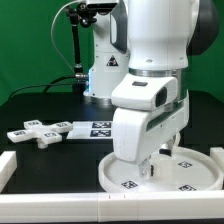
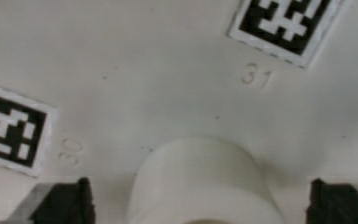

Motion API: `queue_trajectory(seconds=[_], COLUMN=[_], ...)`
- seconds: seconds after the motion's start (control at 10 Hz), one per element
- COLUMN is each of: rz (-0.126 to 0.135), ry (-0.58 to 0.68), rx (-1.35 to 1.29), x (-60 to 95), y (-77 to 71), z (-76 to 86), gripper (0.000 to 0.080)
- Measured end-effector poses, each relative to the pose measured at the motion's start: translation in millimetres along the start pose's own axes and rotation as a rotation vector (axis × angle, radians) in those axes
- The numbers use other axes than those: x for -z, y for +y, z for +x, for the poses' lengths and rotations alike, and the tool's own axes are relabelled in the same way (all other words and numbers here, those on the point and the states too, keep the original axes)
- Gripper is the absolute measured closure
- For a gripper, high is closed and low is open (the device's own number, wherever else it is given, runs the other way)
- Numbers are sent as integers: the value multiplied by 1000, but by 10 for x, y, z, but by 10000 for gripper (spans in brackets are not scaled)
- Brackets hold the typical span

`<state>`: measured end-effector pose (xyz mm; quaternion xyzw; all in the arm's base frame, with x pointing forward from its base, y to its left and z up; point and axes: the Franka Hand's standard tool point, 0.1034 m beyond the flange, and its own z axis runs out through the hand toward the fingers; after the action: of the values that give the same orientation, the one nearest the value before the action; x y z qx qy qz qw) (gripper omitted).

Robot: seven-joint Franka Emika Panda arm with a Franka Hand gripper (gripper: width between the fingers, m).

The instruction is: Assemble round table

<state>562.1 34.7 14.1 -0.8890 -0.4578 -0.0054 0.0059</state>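
Observation:
The large rimmed round disc lies flat on the table at the exterior view's lower right, its tags facing up. In the wrist view the disc fills the picture with two tags on it. The short thick cylinder leg stands on the disc between my fingers. My gripper is open around the leg, with a gap on each side between it and the dark fingertips. In the exterior view the gripper is low over the disc. The cross-shaped base lies at the exterior view's left.
The marker board lies flat between the cross-shaped base and the arm. White border blocks sit at the lower left and right edge. The arm's base and a cable stand are at the back.

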Motion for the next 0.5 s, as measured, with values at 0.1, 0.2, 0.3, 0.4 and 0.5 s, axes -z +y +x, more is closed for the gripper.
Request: queue_trajectory(seconds=[0.1, 0.2, 0.3, 0.4, 0.5], rz=[0, 2, -8, -16, -20], ry=[0, -4, 2, 5, 6], rx=[-1, -3, -9, -31, -74], x=[1, 49, 161, 277, 372], y=[3, 13, 18, -26, -88], z=[-3, -18, -5, -21, -61], gripper=[167, 155, 155, 155, 150])
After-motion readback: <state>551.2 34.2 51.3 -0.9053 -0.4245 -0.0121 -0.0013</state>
